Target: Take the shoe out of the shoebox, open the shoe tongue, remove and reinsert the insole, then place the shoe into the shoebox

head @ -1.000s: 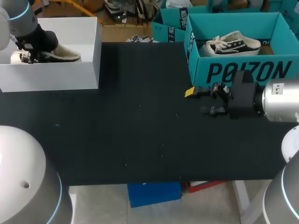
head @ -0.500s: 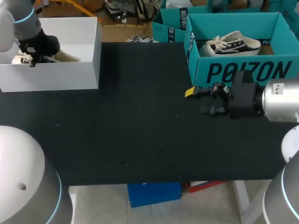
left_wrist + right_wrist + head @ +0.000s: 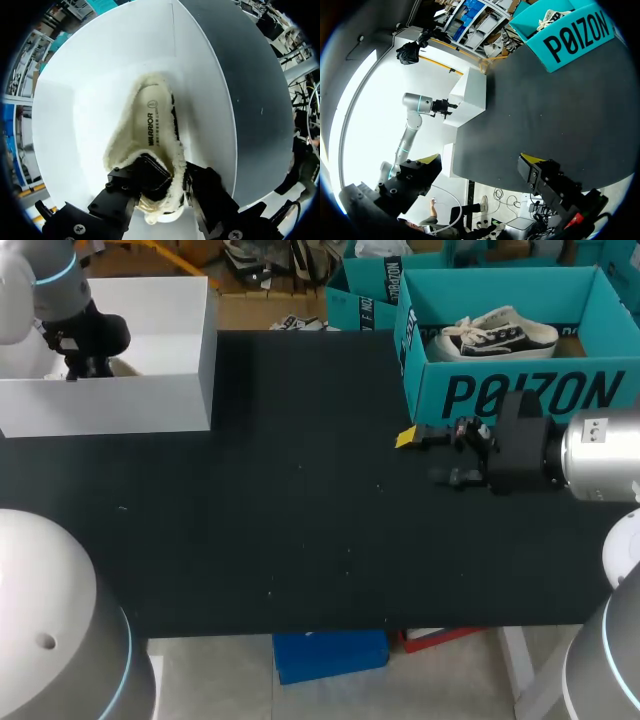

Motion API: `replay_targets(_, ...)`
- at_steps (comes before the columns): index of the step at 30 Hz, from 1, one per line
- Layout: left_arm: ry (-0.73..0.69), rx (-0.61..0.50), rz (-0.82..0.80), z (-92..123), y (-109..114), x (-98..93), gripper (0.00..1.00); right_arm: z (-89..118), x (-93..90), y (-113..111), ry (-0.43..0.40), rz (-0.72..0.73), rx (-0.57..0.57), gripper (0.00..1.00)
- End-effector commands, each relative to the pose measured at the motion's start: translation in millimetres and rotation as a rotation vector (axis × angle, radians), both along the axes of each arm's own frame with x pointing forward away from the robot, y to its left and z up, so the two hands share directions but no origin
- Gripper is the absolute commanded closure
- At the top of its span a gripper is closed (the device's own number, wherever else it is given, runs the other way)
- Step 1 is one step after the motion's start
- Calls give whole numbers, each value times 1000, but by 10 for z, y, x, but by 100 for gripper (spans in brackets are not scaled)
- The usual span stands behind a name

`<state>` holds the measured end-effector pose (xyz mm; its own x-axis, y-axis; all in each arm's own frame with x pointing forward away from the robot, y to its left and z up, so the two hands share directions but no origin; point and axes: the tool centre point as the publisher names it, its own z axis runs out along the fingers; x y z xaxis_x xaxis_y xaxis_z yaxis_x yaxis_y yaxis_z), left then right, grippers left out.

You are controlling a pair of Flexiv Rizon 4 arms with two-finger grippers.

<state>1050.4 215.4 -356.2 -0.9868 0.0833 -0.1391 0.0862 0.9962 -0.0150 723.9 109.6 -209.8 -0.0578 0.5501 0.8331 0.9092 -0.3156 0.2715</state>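
A cream fleece-lined shoe (image 3: 150, 125) lies on the floor of the white shoebox (image 3: 100, 75) at the table's far left (image 3: 110, 405). My left gripper (image 3: 177, 175) reaches down into that box (image 3: 88, 358) at the shoe's front. One finger is on each side of the shoe, by the tongue. The fingers stand apart, so the gripper is open. In the head view the arm and the box wall hide nearly all of the shoe. My right gripper (image 3: 425, 457) hangs open and empty over the black table (image 3: 481, 165), just in front of the teal box.
A teal box (image 3: 520, 390) at the far right holds a black-and-white sneaker (image 3: 500, 335). A second teal box (image 3: 365, 295) stands behind it. The black tabletop (image 3: 300, 500) stretches between the white shoebox and the teal box.
My left arm has lowered the shoe into the white shoebox, and its fingers have spread apart by the tongue. The right arm has not moved.
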Motion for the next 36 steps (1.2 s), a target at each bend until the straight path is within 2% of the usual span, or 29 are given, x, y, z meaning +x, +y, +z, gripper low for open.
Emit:
replay_targets(1,8,8,-1,166,-44,4,0,-1,5,3,0,0,0,0)
replay_targets(11,-16,27,44,593,-117,38,0,-1,5,3,0,0,0,0)
replay_targets(15,-27,-10,75,770,-166,5,0,-1,5,3,0,0,0,0)
replay_targets(18,-6,-144,94,890,-227,-46,0,-1,5,3,0,0,0,0)
replay_targets(20,-23,-143,98,942,-261,-93,0,-1,5,3,0,0,0,0)
replay_targets(25,-51,-250,71,1068,-404,-236,0,-1,5,3,0,0,0,0)
replay_targets(27,-38,-369,36,1121,-503,-330,0,-1,5,3,0,0,0,0)
replay_targets(29,-57,-405,19,1154,-585,-436,0,-1,5,3,0,0,0,0)
replay_targets(31,-51,-497,-1,1192,-674,-563,0,-1,5,3,0,0,0,0)
replay_targets(33,-73,-520,-4,1212,-728,-651,0,-1,5,3,0,0,0,0)
replay_targets(36,-64,-634,-11,1255,-809,-783,0,-1,5,3,0,0,0,0)
